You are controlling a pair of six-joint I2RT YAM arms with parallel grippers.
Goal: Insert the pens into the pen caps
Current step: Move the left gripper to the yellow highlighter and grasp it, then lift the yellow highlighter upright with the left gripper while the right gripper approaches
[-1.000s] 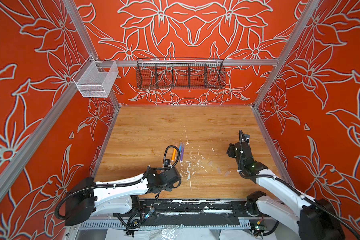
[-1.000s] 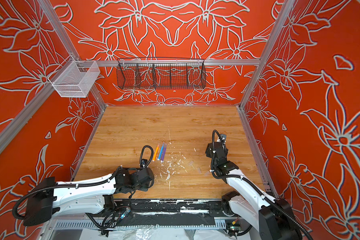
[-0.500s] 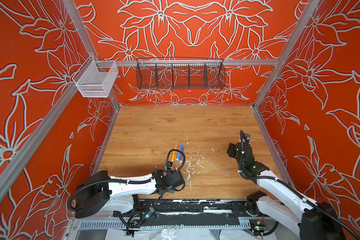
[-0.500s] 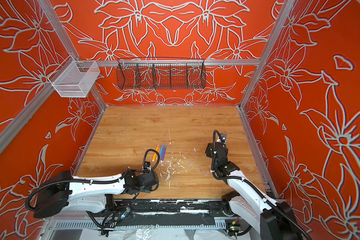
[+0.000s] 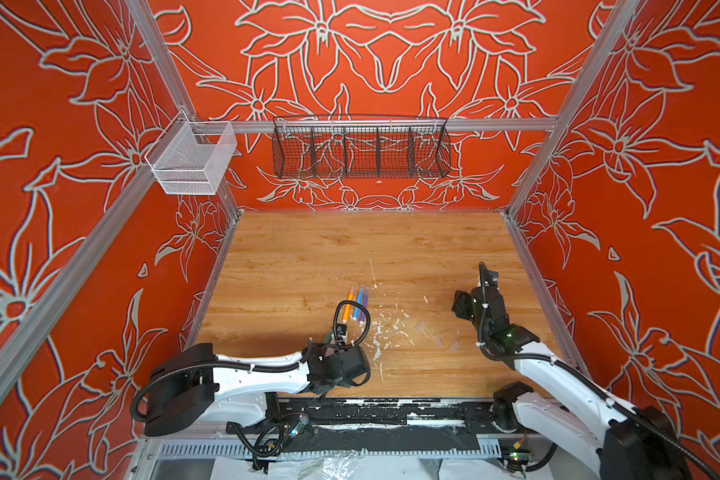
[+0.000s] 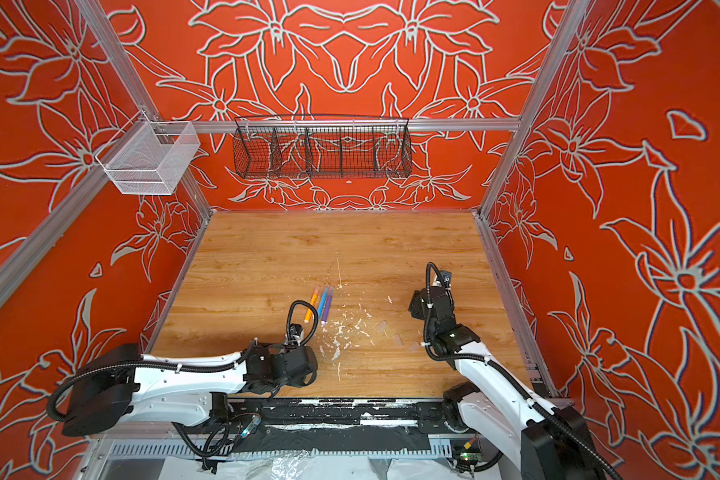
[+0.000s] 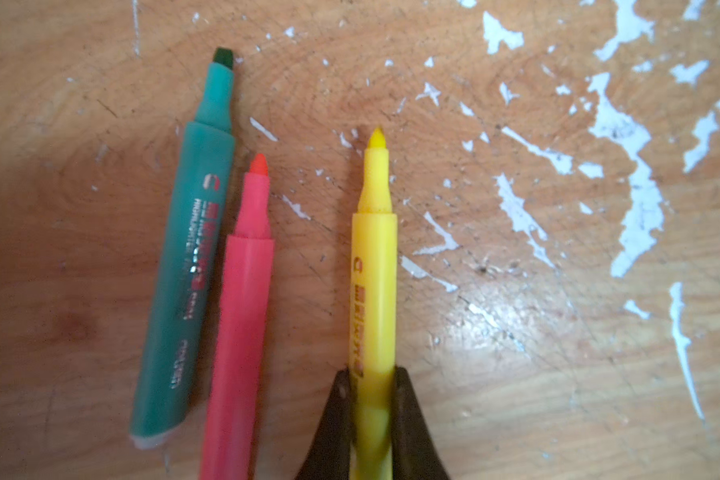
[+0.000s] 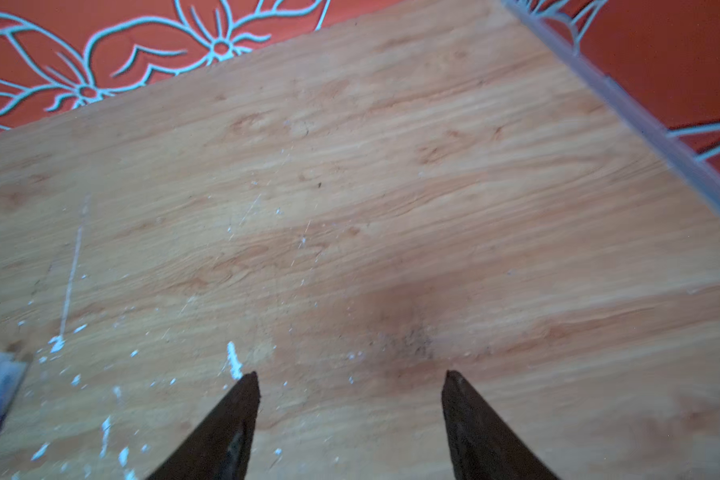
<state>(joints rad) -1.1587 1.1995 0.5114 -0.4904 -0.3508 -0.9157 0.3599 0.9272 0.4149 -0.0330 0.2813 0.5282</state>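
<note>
L gripper (image 7: 371, 384) shut tight on yellow pen (image 7: 374, 266), mid-barrel, pen lying on wood table (image 7: 516, 395). Pink pen (image 7: 244, 316) just beside yellow pen, green pen (image 7: 188, 266) past the pink, tips same way. R gripper (image 8: 350, 374) jaws wide, empty, well apart from yellow pen. Clear caps (image 5: 438, 340) near R gripper.

Bench (image 5: 350, 249): wood-grain top, with one thin pale scratch running toward the rear. White paint flecks (image 5: 378, 334) cluster at centre front in both top views. Walls (image 5: 661, 166): orange with pale flower outlines, on three sides. Aluminium rail (image 5: 495, 124) crosses the rear wall; a black wire basket (image 5: 360, 151), divided into compartments, hangs from it. White mesh basket (image 5: 192, 162) hangs at the rear left corner. Black strip (image 5: 391, 405), white-smeared, edges the bench front.
</note>
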